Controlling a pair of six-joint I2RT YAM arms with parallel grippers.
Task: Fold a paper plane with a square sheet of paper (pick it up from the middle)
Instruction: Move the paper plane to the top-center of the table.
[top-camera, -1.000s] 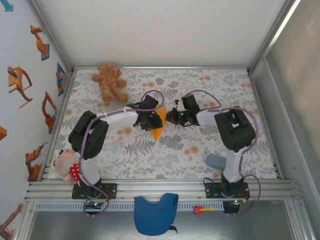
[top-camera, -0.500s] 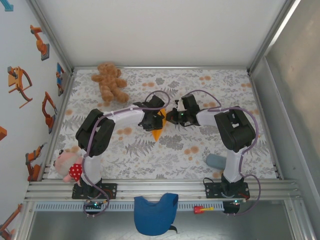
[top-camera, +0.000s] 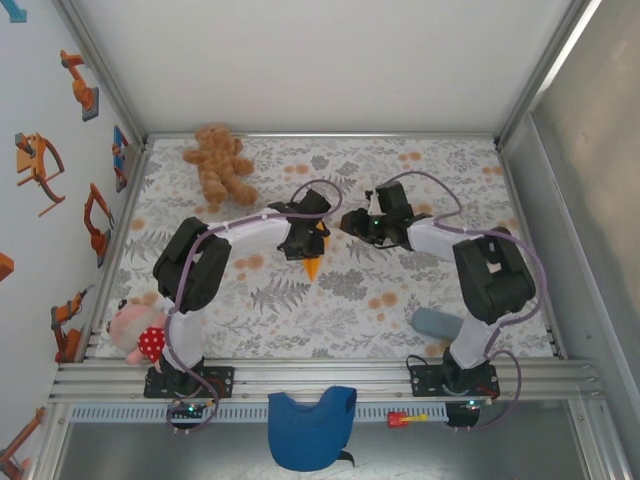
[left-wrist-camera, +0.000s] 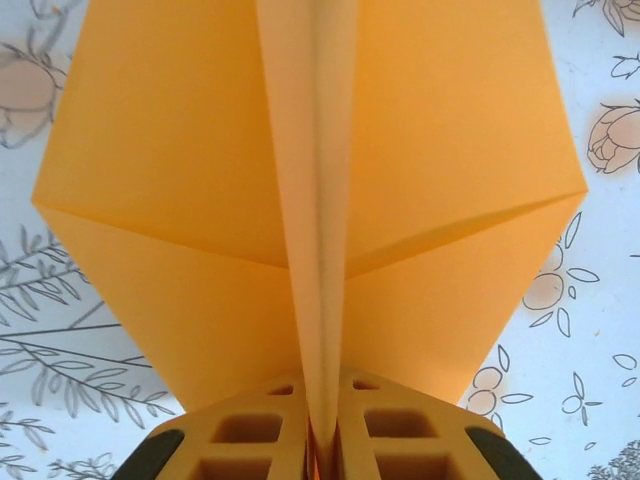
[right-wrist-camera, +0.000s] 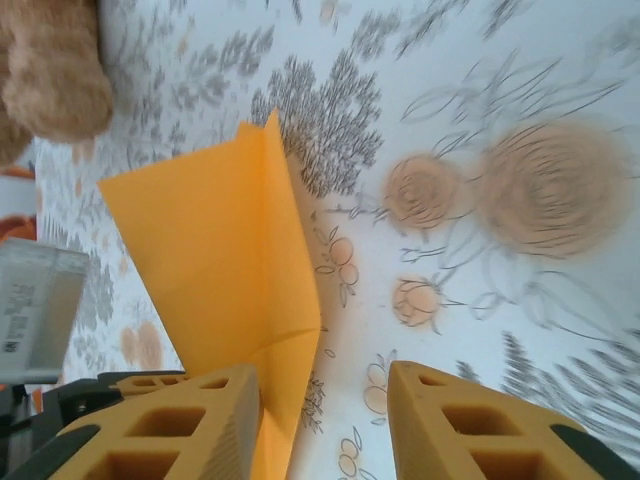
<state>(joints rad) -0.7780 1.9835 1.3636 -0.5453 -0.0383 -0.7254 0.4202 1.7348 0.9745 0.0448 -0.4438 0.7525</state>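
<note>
Your left gripper (left-wrist-camera: 322, 432) pinches the paper plane (top-camera: 313, 261) by its centre crease at mid-table. Its long axis runs far to near, tip toward the near edge. Your right gripper (right-wrist-camera: 320, 425) is spread, 1 finger (right-wrist-camera: 190, 420) just beside the paper. Bare floral mat (top-camera: 300, 310) surrounds it, and the teddy bear (top-camera: 220, 165) is well apart. The grey label (right-wrist-camera: 30, 300) is too blurred to read.

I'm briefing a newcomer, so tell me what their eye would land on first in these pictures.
The bright orange paper stands out at the middle of the flowered table. It is partly folded, and the left hand pinches it along its raised centre crease. The right hand is open close beside it, and a brown teddy bear lies at the table's far left corner.
</note>
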